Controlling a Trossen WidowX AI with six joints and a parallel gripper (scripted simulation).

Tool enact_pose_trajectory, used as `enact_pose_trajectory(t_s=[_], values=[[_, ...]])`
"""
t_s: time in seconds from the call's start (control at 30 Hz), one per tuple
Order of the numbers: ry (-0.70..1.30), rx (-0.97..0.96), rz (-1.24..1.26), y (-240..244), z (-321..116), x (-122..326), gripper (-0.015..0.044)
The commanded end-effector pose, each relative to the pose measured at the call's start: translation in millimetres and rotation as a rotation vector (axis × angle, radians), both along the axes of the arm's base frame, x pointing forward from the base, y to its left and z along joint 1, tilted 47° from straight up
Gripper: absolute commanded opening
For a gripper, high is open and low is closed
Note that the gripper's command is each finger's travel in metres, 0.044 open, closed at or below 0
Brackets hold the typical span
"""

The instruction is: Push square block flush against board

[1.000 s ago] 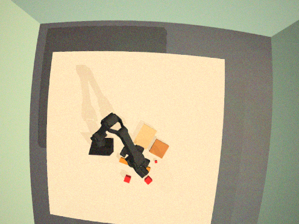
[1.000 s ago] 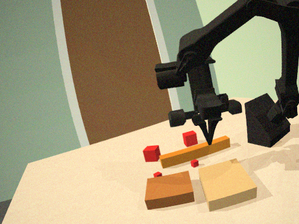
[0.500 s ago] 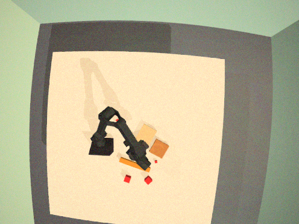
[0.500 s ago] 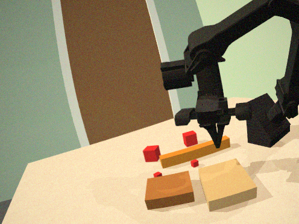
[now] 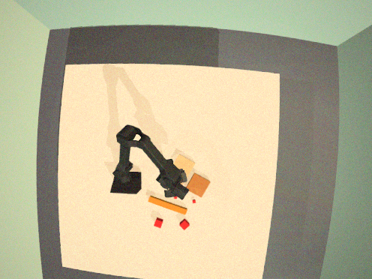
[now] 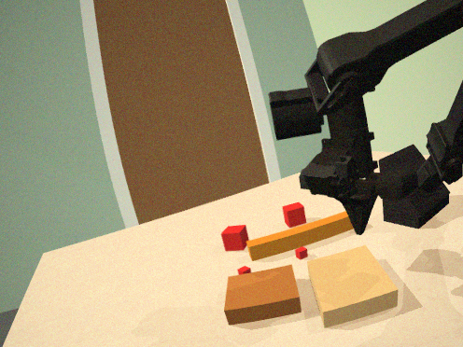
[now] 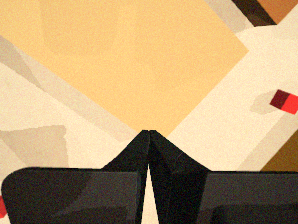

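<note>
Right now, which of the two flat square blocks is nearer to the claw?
The pale yellow block: it lies beside the shut claw, while the darker orange-brown block sits farther away.

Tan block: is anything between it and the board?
Yes. A small red cube lies between the board and the tan block, near the block's corner. The shut gripper also stands there, by the board's end.

1 long orange board (image 6: 299, 236), 2 flat square blocks (image 6: 262, 294) (image 6: 351, 284), and 5 red cubes (image 6: 234, 237) (image 6: 294, 215) (image 6: 301, 253) (image 6: 244, 270).
</note>
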State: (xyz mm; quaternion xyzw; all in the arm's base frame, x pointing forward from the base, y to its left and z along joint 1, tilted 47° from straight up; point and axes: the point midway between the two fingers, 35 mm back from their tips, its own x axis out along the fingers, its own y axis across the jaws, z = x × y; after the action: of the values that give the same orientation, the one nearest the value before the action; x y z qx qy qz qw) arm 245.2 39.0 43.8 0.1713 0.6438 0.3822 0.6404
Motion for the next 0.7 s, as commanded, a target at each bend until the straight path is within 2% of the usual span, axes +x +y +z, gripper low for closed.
enact_pose_trajectory(t_s=[0.0,0.5,0.67], values=[[0.084,-0.009,-0.08,7.6,8.2,-4.1,0.0],[0.451,-0.062,-0.42,39.0,41.6,-23.4,0.0],[0.467,-0.063,-0.434,40.3,43.2,-24.4,0.0]])
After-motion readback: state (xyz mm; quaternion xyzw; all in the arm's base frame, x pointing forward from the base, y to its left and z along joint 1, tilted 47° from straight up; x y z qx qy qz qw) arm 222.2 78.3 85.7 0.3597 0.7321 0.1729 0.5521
